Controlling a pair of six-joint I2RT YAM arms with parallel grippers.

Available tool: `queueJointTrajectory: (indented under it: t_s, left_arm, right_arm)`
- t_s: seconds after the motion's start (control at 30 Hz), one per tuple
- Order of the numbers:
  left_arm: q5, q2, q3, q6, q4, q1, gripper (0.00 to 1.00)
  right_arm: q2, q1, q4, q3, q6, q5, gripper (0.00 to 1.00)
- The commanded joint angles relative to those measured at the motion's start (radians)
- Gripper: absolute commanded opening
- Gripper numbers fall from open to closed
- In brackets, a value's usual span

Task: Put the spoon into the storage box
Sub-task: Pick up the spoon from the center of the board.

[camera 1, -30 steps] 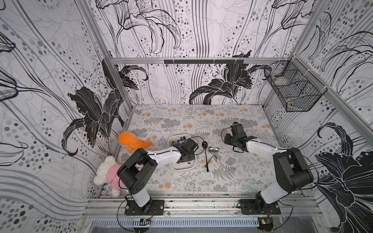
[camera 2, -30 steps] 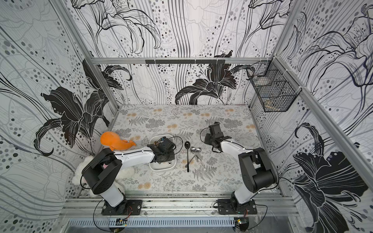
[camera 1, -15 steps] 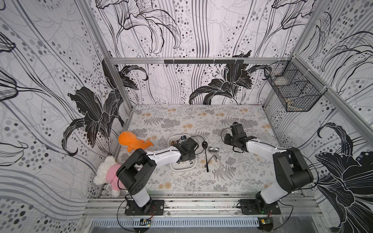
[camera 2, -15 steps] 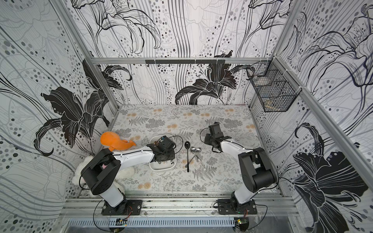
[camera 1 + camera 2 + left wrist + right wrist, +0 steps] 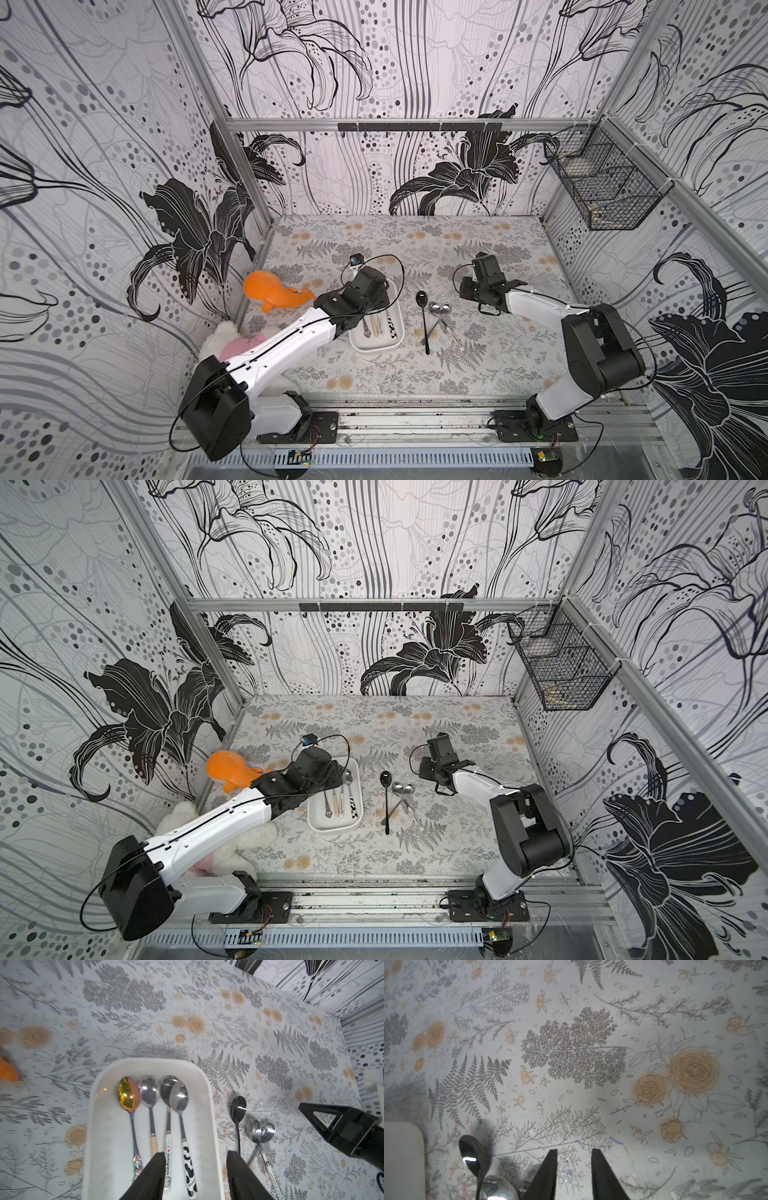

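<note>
Just below left gripper [image 5: 196,1155] — spoon [image 5: 179,1097] in storage box [image 5: 214,1122].

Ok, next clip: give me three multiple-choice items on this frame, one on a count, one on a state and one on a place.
1. How many spoons lie in the storage box?
A two; B six; C four.

2. How is the left gripper?
A open, holding nothing; B shut on a spoon; C out of sight.

3. Where is the black spoon?
A in the storage box; B on the table beside the storage box; C held by the left gripper.

Key:
1 C: the left wrist view shows four bowls side by side inside the storage box.
2 A: its jaws stand apart above the storage box and grip nothing.
3 B: it lies flat on the table, outside the wall of the storage box.
</note>
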Motion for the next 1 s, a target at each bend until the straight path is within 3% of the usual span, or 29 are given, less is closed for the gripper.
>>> queueJointTrajectory:
  t_s: [0.0,0.23,0.53,0.97]
  left_arm:
    - [-0.088,-0.065,-0.028,0.059,-0.074,0.03,0.55]
    - [-0.159,-0.156,-0.04,0.085,-0.152,0.048,0.57]
    - [-0.168,-0.208,-0.073,0.106,-0.197,0.05,0.58]
    - [-0.166,-0.222,-0.087,0.138,-0.192,0.05,0.59]
  right_arm:
    - [-0.026,0.079,-0.126,0.075,-0.056,-0.015,0.33]
    - [-0.051,0.227,-0.29,0.078,-0.031,0.014,0.32]
    - [-0.069,0.255,-0.451,0.028,-0.039,-0.075,0.33]
    - [0.008,0.321,-0.545,-0.015,-0.025,-0.018,0.34]
